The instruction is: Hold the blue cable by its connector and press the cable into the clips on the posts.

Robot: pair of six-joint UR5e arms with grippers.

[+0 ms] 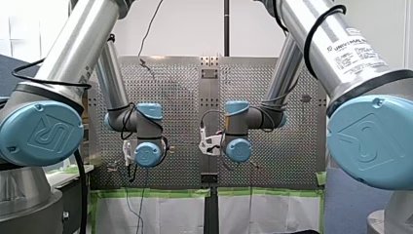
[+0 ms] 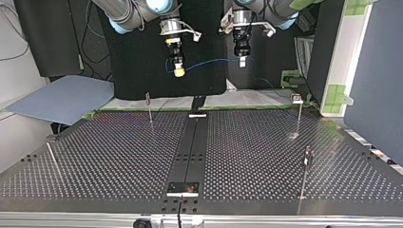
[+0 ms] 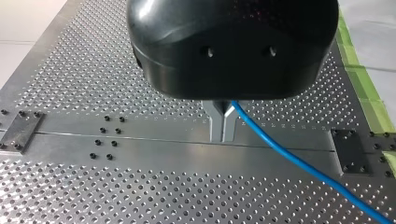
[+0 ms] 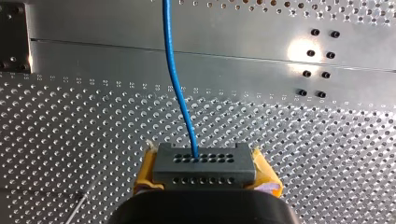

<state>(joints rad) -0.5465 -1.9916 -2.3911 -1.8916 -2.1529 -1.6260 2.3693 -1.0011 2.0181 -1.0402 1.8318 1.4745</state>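
Blue cable runs out of the connector, clamped in my right gripper between yellow pads, then on to my left gripper, metal fingers pinched together on it. Both hang well clear of the thin posts. Come down off-line and it could miss the clips; pull too hard and it may slip.

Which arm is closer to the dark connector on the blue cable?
Right. My right gripper clamps the connector between yellow-padded fingers; my left gripper pinches the blue cable further along, apart from the connector.
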